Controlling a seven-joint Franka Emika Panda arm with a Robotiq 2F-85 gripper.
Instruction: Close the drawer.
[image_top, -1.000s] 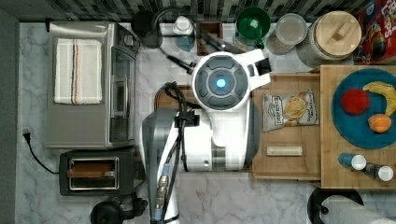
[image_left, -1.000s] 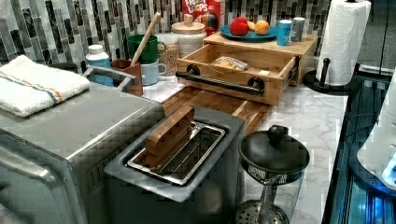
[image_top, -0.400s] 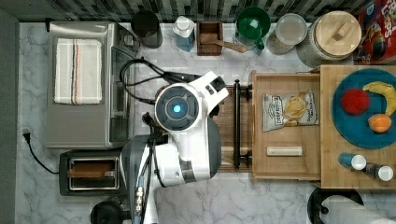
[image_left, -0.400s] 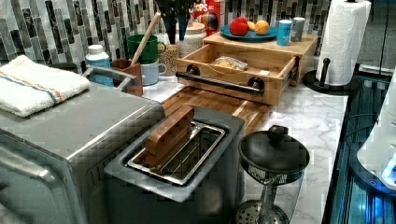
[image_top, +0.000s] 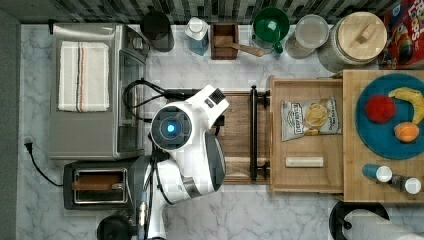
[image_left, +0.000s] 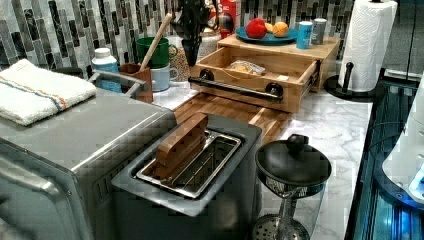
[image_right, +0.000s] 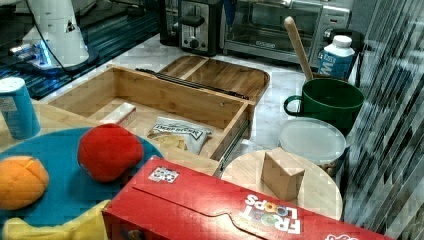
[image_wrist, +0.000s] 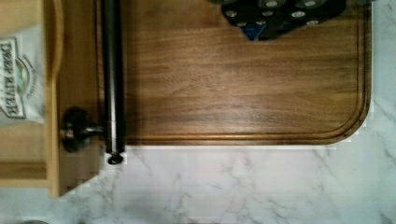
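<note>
The drawer (image_top: 306, 177) is a shallow light-wood box that stands pulled out toward the top view's left, with a chip bag (image_top: 310, 118) and a small white bar (image_top: 304, 162) inside. Its long black bar handle (image_top: 253, 132) hangs over the dark cutting board (image_top: 235, 150). My arm (image_top: 187, 145) is above that board, to the top view's left of the handle. In the wrist view the gripper (image_wrist: 280, 14) hangs over the cutting board (image_wrist: 243, 84), apart from the handle (image_wrist: 112, 70). In the left view the gripper (image_left: 192, 27) is a dark shape above the drawer's (image_left: 260, 75) far end.
A toaster oven (image_top: 85, 90) and a toaster (image_top: 100, 186) stand at the top view's left. A wood slab with a blue plate (image_top: 385, 135) of fruit sits over the drawer's housing. Cups and jars line the back wall. A paper towel holder (image_top: 370, 222) stands at the front right.
My arm has swung to the top view's left, from above the drawer's front to above the cutting board. The drawer has stayed pulled out.
</note>
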